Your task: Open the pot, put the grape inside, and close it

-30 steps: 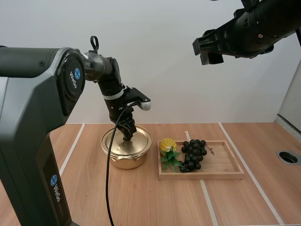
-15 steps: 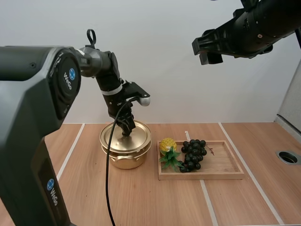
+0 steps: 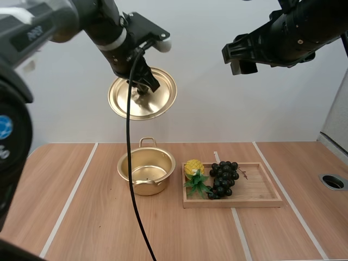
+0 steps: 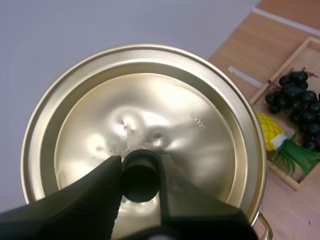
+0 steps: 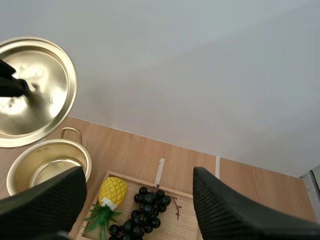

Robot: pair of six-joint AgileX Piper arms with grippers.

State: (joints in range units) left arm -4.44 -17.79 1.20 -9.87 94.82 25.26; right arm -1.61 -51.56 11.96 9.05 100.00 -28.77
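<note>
The high view looks forward and down from behind and above the arm bases, standing well back from the pale wooden table. The left wrist view sits close behind the left gripper, facing along its fingers onto the round golden metal lid pinched at its knob. The right wrist view hangs high over the table, looking down between the parted fingers of the right gripper. All three share the lid and, below and right of the left gripper, the flat wooden tray with the bunch of dark grapes. The high and right wrist views share the open golden metal pot beneath the left gripper.
</note>
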